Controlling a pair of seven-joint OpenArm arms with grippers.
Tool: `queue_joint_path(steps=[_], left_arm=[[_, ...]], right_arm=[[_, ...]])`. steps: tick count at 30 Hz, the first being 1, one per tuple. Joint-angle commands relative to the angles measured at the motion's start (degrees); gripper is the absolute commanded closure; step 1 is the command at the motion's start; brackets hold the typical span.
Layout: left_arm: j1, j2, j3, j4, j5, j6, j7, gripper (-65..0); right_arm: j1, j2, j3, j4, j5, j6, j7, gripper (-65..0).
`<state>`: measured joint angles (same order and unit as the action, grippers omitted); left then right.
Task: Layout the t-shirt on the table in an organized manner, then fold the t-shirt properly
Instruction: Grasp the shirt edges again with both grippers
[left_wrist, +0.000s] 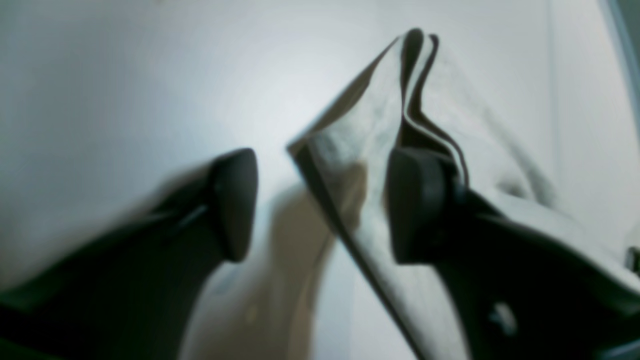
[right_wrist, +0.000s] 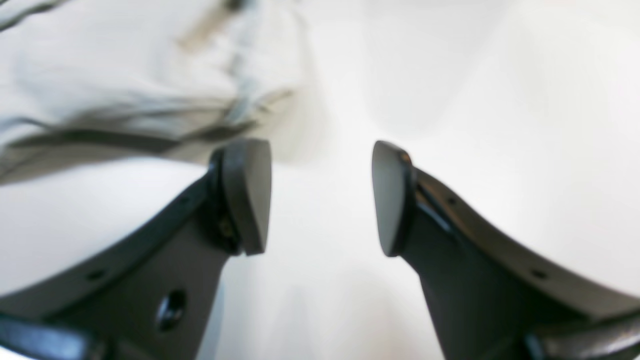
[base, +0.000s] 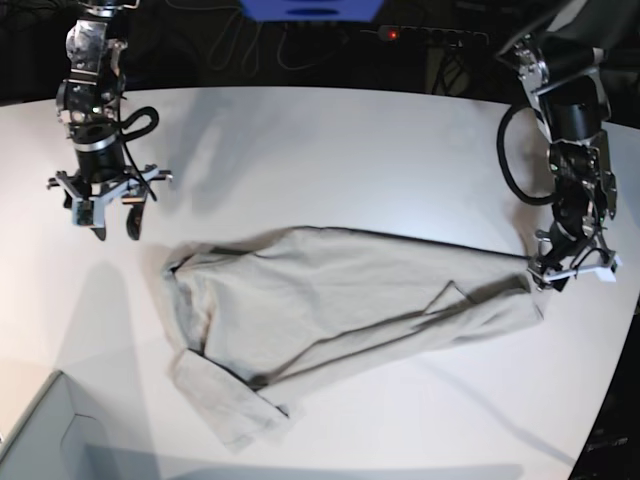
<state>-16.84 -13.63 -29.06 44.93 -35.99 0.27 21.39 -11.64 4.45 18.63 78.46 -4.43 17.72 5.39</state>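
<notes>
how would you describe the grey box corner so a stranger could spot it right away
Start from the white table and the crumpled t-shirt across its middle. Follow the shirt's folded sleeve toward the base view's bottom-left corner: the grey box corner sits there, the only hard, straight-edged thing on the table.

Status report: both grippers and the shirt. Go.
Left gripper open, shirt edge between its fingers. Right gripper open, empty, above bare table. T-shirt bunched lengthwise, not laid flat. Nothing in the way.
</notes>
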Motion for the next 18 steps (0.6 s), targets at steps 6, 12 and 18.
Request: queue_joint_path(steps=[6, 12, 18], left_arm=[[-1.6, -0.7, -0.1, 1.1, -0.3, -0.6, -0.6, 0.0], [0.4, -0.9, -0.1, 5.4, -0.3, -0.6, -0.2, 0.0], [1.2, -1.0, -0.1, 10.9, -0.3, -0.6, -0.2, -0.1]], right_arm=[[5.9, 0.8, 1.2, -6.9, 0.3, -0.1, 1.2, -32.3], [10.5, -0.5, 0.9, -11.2, 0.3, 0.1, 1.1, -37.1], [12.2, -1.4, -3.7, -13.6, 0.2, 0.1, 1.1, -42.3]])
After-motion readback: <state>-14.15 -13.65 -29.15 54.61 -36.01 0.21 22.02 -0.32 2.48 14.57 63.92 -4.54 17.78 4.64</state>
